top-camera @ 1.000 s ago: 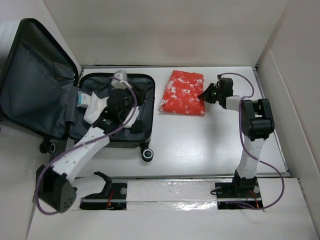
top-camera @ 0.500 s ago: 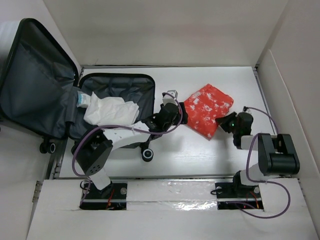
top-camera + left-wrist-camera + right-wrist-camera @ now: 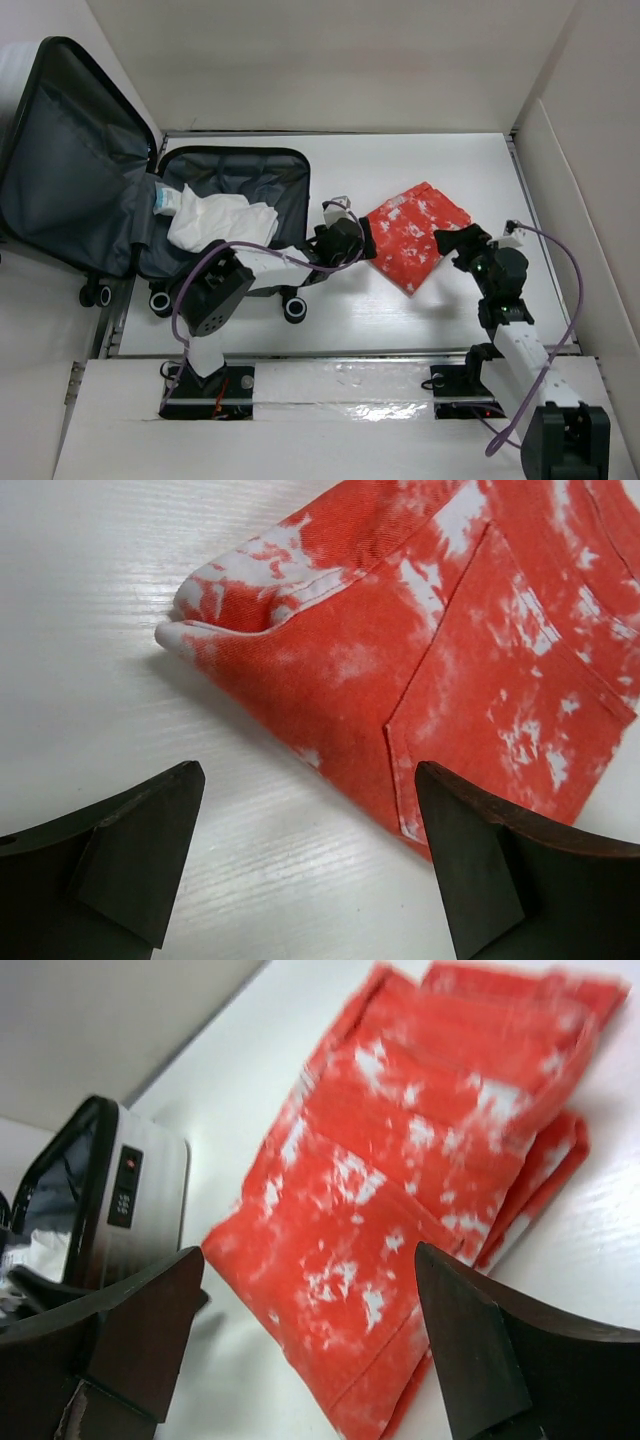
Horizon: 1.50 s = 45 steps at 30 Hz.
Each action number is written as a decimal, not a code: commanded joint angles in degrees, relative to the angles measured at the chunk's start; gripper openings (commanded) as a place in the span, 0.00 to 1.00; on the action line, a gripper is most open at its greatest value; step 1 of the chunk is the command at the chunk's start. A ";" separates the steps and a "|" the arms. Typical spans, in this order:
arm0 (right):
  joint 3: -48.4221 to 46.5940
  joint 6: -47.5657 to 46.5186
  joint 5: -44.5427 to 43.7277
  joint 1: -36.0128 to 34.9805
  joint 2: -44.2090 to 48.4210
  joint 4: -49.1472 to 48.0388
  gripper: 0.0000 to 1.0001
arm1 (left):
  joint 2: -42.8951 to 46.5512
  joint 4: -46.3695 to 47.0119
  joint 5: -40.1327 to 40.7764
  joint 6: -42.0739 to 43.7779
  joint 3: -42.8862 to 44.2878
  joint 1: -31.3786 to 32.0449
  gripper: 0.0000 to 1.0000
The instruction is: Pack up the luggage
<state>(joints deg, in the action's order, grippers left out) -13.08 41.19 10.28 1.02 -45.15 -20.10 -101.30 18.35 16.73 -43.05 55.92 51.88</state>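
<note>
The luggage [image 3: 285,170] lies open at the left of the table, its lid [image 3: 70,150] standing up and showing dark grey lining. A folded red-and-white garment [image 3: 412,235] lies flat on the table to its right. My left gripper [image 3: 366,241] is open at the garment's left edge, and in the left wrist view the garment [image 3: 450,660] lies just beyond the open gripper [image 3: 310,865], with bare table between the fingers. My right gripper [image 3: 450,244] is open at the garment's right side. In the right wrist view the garment [image 3: 420,1190] lies ahead of the open gripper [image 3: 310,1350]. Neither gripper holds anything.
A crumpled white cloth [image 3: 222,220] and a small blue-and-white item [image 3: 166,199] lie inside the luggage. Its wheels [image 3: 294,308] stick out toward the near edge. The shell's side with a lock [image 3: 128,1188] shows in the right wrist view. White walls [image 3: 590,200] enclose the table.
The left arm swung out of the luggage to the garment's left edge. The right arm drew back toward its base, turning the garment and dragging it nearer. Both grippers opened, and the right let the garment go.
</note>
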 commanded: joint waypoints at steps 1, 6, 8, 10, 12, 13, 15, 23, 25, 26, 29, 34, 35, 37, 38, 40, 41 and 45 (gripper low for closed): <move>-3.26 -5.76 -2.47 -0.40 4.79 9.62 0.92 | -2.58 0.55 0.23 -2.04 4.54 -1.16 0.85; -5.38 -8.49 2.80 -0.93 4.37 11.23 0.92 | -8.55 -0.24 -0.21 -3.45 8.49 -1.96 0.86; -5.11 -8.49 3.86 -0.93 4.01 9.47 0.92 | -10.67 -1.38 0.40 -3.88 10.43 -2.48 0.86; -4.94 -8.93 4.66 -2.24 3.93 8.76 0.92 | -13.57 -2.18 0.58 -4.24 12.80 -2.48 0.85; -5.37 -9.11 4.66 -3.03 4.01 8.76 0.92 | -16.11 -2.26 -0.20 -4.76 14.38 -2.48 0.84; -5.55 -9.20 4.74 -3.65 4.19 8.76 0.92 | -16.91 -2.35 -0.47 -5.46 15.17 -2.48 0.83; -5.81 -9.11 5.01 -4.18 4.54 9.02 0.91 | -18.75 -1.31 -1.08 -5.82 15.53 -2.48 0.79; -10.55 -10.42 7.03 -5.93 8.75 13.24 0.89 | -17.97 3.71 -1.26 -1.44 16.50 -4.14 0.16; -11.26 -11.39 7.56 -5.94 9.90 13.68 0.89 | -17.71 3.71 -3.01 1.11 18.52 -5.02 0.00; -11.79 -11.74 7.56 -5.94 10.08 14.03 0.89 | -17.27 3.71 -3.72 1.91 19.04 -5.03 0.00; -12.41 -13.15 6.59 -5.94 10.43 15.35 0.89 | -14.20 3.10 -4.51 6.20 20.54 -6.35 0.00; -10.39 -12.89 6.24 -5.94 9.90 12.64 0.89 | -5.07 -1.46 -6.36 13.33 24.32 -10.47 0.00; -10.21 -12.89 6.33 -5.94 9.81 12.45 0.89 | -3.57 -2.34 -7.14 15.08 24.93 -11.44 0.00; -10.21 -12.98 6.06 -5.94 9.90 12.89 0.89 | 1.17 -5.51 -8.99 16.50 26.25 -14.59 0.00; -10.21 -12.98 5.80 -5.94 10.08 12.98 0.89 | 2.93 -6.47 -9.35 17.03 26.52 -16.00 0.00; -10.12 -13.59 5.71 -5.94 10.43 13.15 0.89 | 7.94 -9.64 -11.28 17.65 26.35 -19.34 0.00; -10.12 -13.94 5.80 -5.94 10.52 13.42 0.89 | 9.61 -10.60 -11.80 17.65 26.00 -23.19 0.00; -9.60 -14.65 6.15 -5.94 11.22 13.68 0.90 | 19.09 -13.51 -14.43 16.51 18.56 -35.30 0.00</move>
<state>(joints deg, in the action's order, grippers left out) -22.87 28.21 16.49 -4.58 -34.89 -5.54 -91.07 3.88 2.57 -27.03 77.25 24.82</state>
